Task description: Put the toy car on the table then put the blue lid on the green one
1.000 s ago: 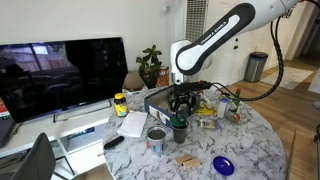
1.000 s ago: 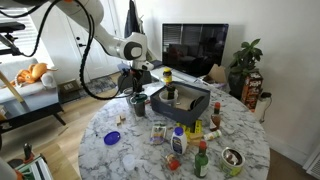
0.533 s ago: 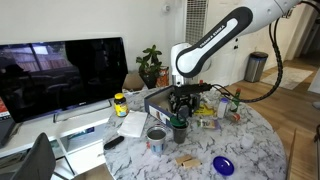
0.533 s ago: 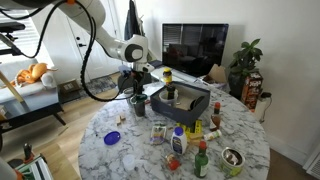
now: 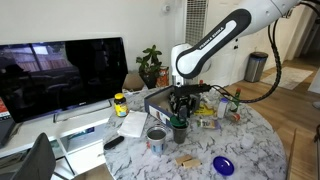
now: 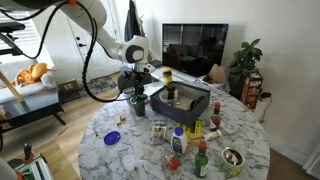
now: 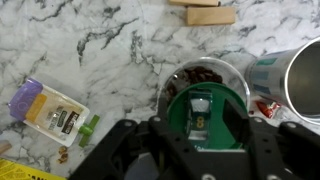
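So around me there's a big black TV point(image 5: 60, 75) with a potted plant point(image 5: 150, 65) off to its side, a little yellow jar point(image 5: 120, 103), a silver can point(image 5: 156, 139), plus two wooden blocks point(image 7: 205, 12) and a yellow-and-purple packet point(image 7: 45, 108) on my wrist cam.

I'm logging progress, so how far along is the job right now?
Nothing looks finished. In hand: the gripper hangs right over the green lid, where a small thing, possibly the car, sits inside. Left: car onto the table, then the blue lid, lying apart on the marble, onto the green one.
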Controlling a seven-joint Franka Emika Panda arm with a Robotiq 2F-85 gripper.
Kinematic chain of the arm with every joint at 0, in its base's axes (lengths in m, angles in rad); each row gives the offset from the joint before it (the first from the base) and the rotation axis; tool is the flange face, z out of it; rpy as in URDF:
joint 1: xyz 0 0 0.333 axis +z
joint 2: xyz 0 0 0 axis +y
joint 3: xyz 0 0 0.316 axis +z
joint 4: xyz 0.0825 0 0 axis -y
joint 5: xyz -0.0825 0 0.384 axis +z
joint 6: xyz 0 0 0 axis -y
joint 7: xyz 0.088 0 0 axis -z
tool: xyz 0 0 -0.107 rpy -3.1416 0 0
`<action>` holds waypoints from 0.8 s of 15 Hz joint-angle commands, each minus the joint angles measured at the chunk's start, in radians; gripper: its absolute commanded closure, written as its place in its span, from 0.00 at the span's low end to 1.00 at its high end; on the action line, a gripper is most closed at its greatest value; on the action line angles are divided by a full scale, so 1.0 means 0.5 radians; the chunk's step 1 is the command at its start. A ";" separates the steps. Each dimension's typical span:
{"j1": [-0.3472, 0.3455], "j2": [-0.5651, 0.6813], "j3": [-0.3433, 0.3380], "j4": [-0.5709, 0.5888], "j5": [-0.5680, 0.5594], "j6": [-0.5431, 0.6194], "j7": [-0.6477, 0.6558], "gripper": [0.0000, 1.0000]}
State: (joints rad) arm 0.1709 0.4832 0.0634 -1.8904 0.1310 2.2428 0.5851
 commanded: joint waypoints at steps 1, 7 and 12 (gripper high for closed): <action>0.038 0.031 -0.042 0.008 -0.015 0.068 0.009 0.41; 0.046 0.045 -0.062 0.014 -0.025 0.113 0.022 0.41; 0.048 0.051 -0.062 0.017 -0.017 0.137 0.017 0.52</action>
State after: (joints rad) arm 0.1763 0.4954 0.0470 -1.8853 0.1281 2.2882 0.5854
